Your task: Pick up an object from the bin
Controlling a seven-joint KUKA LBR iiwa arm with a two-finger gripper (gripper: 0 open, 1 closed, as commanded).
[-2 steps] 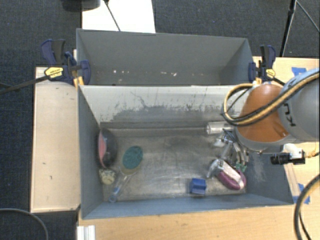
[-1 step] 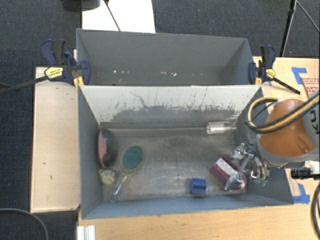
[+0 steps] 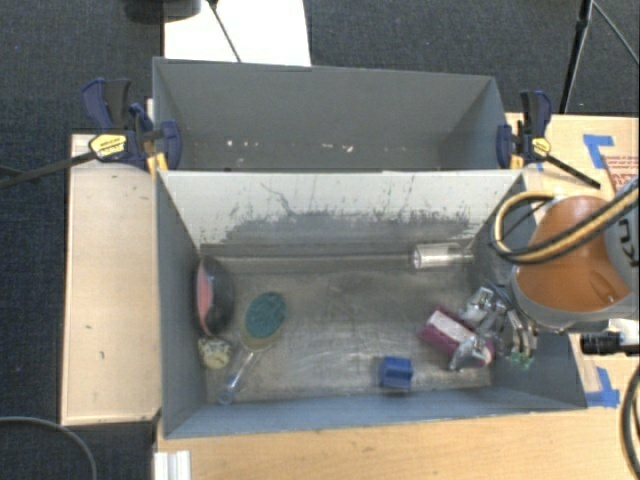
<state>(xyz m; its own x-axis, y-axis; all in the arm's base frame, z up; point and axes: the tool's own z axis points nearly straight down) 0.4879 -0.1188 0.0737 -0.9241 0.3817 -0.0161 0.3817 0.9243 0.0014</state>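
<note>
One magenta block [image 3: 440, 330] lies at the right end of the bin [image 3: 330, 208], just beside the gripper [image 3: 478, 346]; jaws' state we can't tell, so we reckon approach/grasp stage, next: straddle it, close, lift clear of blue block [image 3: 396, 372].

Hand [image 3: 475, 340] at bin [image 3: 330, 193] right end, just beside magenta block [image 3: 438, 330]; blue block [image 3: 396, 372] near.

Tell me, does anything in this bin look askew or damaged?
Nothing looks damaged. The pink and dark oval thing leans on edge against the bin's left wall; the magenta block lies tilted beside the gripper.
</note>
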